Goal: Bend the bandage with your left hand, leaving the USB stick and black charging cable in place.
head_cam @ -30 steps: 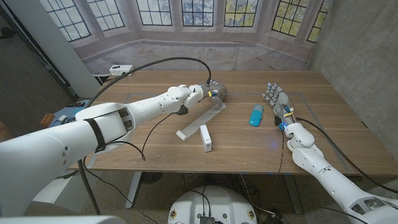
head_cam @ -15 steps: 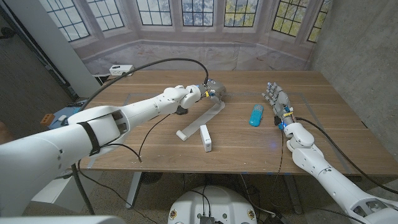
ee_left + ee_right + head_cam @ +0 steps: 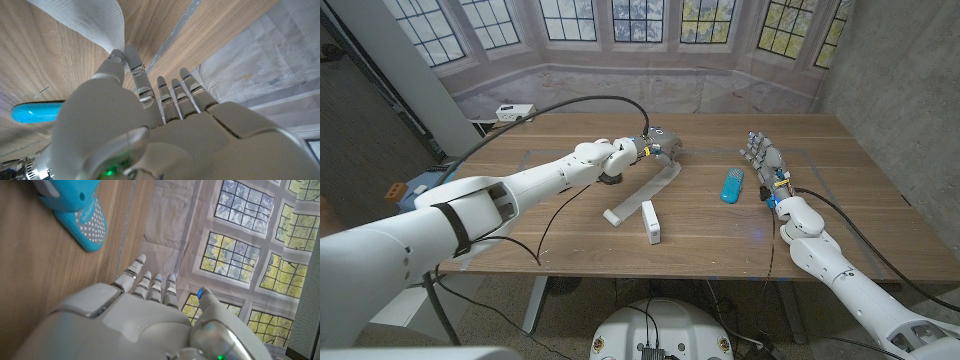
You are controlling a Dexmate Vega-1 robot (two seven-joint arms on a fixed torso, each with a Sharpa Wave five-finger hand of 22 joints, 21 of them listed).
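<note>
The left hand (image 3: 658, 146) pinches the far end of the white bandage (image 3: 645, 193) between thumb and a finger (the left wrist view shows the cloth caught at the fingertips (image 3: 131, 54)). From that grip the strip slopes down and toward the robot onto the worktop (image 3: 570, 235). A white stick (image 3: 651, 222) lies just beside the strip's near end. The right hand (image 3: 766, 160) stands with fingers apart, holding nothing, a blue object (image 3: 731, 185) just beside it on its left.

wooden table (image 3: 840, 215) | leaded bay windows (image 3: 638, 18), foliage beyond | grey wall (image 3: 895, 80) right, possibly concrete
</note>
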